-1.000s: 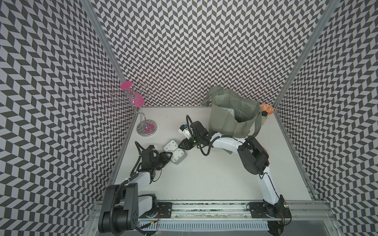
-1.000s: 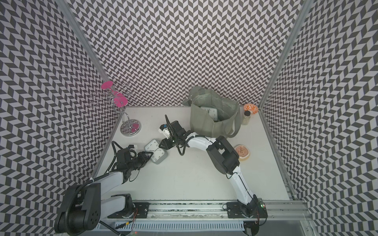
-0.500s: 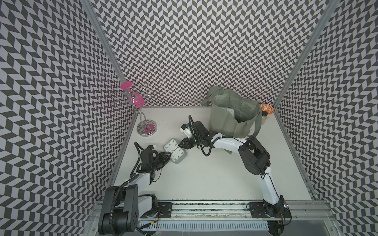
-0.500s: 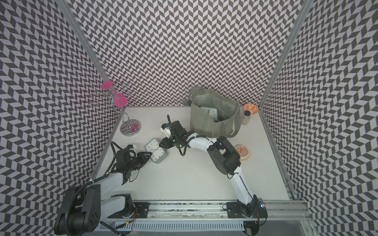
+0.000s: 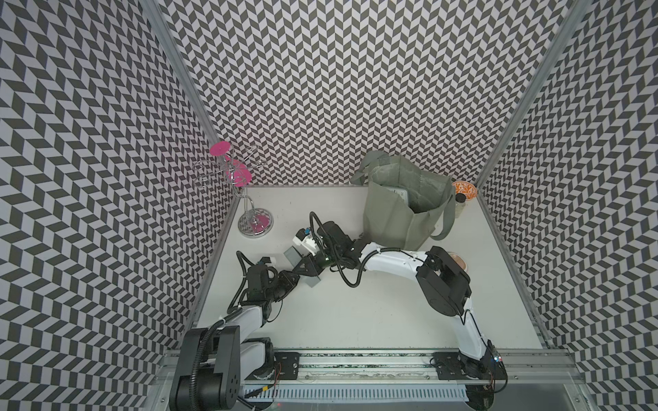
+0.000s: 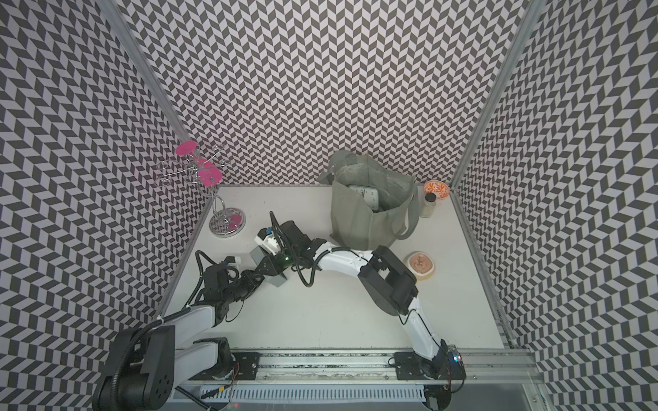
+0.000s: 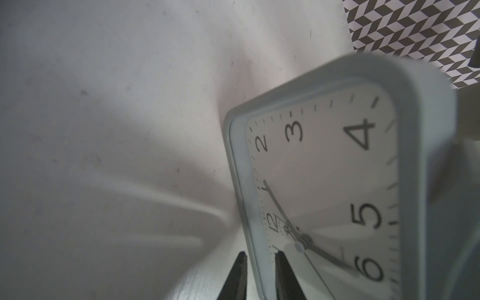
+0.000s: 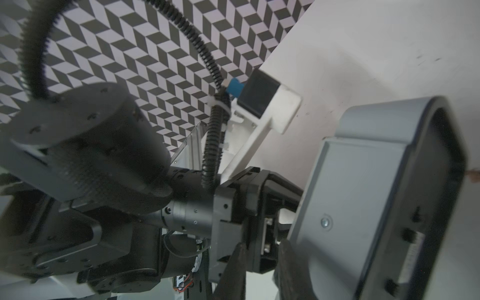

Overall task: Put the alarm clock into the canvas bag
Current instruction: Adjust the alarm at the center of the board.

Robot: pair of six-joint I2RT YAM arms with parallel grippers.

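Note:
The alarm clock (image 5: pixel 292 255) is pale grey and square. It stands tipped on edge at the table's left middle, its grey back (image 8: pixel 363 197) turned to both top views. My left gripper (image 7: pixel 261 254) is shut on its rim near the 12, one finger (image 7: pixel 284 275) on the white face (image 7: pixel 324 168) and the other behind it. My right gripper (image 8: pixel 262 244) reaches across from the right. It is narrowly open with nothing between its tips, and one finger (image 8: pixel 292 267) lies against the clock's back. The canvas bag (image 5: pixel 402 220) stands open at the back right.
Another clock (image 6: pixel 364 197) shows inside the bag. A wire stand with pink discs (image 5: pixel 254 224) stands at the back left. An orange bowl (image 5: pixel 463 190) and a small jar (image 5: pixel 460 206) sit to the right of the bag, and a tan dish (image 6: pixel 421 265) lies beside my right arm.
The clock lay face up and now stands tipped on edge, grey back upward. My left gripper has closed on its rim. The right gripper has stayed against it.

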